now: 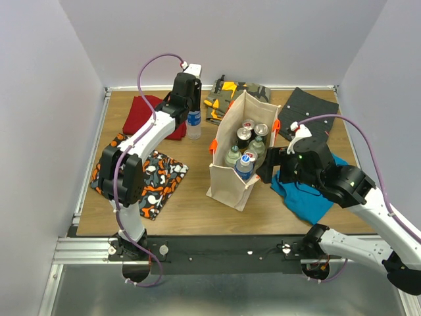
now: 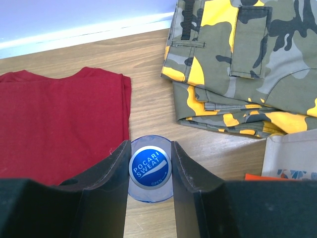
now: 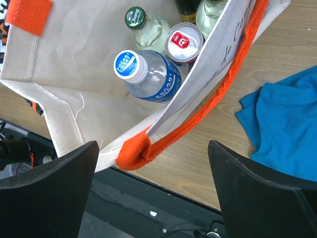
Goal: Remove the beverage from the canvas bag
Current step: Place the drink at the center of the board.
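One beverage bottle (image 1: 193, 125) is out and stands upright left of the canvas bag (image 1: 227, 181). The left gripper (image 2: 150, 151) is clamped on its neck, not yet released. The right gripper (image 3: 153, 161) is spread wide, holding nothing, at the bag's right rim. Other bottles and cans (image 1: 248, 141) sit inside the bag, likely left to do.

The bag (image 1: 227, 181) stands mid-counter (image 1: 191, 210), bottles and cans (image 1: 245, 135) upright inside it. Left of it one bottle (image 1: 193, 124) is upright, just beside a folded shirt (image 1: 146, 108) at the back left. Trousers (image 1: 223, 97) lie behind the bag, another shirt (image 1: 306, 201) to its right.
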Controlling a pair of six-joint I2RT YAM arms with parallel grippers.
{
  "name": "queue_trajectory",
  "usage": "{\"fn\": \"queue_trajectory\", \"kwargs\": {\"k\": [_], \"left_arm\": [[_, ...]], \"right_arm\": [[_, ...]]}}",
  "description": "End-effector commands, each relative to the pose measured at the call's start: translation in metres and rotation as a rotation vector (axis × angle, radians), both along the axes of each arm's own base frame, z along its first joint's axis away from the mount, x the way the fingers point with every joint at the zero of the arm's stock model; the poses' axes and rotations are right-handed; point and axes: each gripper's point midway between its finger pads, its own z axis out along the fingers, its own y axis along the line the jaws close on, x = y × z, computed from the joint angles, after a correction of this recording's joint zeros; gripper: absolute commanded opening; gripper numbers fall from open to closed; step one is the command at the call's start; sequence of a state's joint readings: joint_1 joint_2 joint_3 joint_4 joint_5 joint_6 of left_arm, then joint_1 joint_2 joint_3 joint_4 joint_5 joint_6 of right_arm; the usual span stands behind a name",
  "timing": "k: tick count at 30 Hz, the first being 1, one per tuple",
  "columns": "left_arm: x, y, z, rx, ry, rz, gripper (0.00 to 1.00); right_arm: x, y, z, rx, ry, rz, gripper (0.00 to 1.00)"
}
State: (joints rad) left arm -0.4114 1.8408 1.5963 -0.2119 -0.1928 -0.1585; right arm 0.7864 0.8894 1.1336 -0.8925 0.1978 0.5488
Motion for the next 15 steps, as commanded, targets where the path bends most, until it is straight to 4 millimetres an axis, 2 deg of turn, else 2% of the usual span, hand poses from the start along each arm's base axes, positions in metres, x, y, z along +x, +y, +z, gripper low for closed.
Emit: {"fn": "queue_trajectory", "kwargs": {"k": [1,2,4,12,15], "left_arm": [[0.009,0.007,0.040,-0.024,-0.118,0.035,0.37],[0.008,0.008,0.040,-0.026,-0.118,0.037,0.39],[0.006,0.007,0.038,-0.028,-0.108,0.036,0.51],[-0.002,0.013,0.035,-0.017,-0.093,0.046,0.64],[-0.009,0.015,0.044,-0.014,-0.096,0.041,0.68]], "right_arm": [[0.000,-0.002,-0.004,-0.024,-0.001,0.001,1.00],[-0.001,-0.002,-0.004,-0.024,0.000,0.004,1.00],[-0.001,-0.002,-0.004,-0.021,-0.002,0.005,1.00],[-0.001,-0.002,-0.004,-0.020,-0.003,0.004,1.00],[0.002,-0.005,0.001,-0.019,-0.022,-0.018,1.00]]}}
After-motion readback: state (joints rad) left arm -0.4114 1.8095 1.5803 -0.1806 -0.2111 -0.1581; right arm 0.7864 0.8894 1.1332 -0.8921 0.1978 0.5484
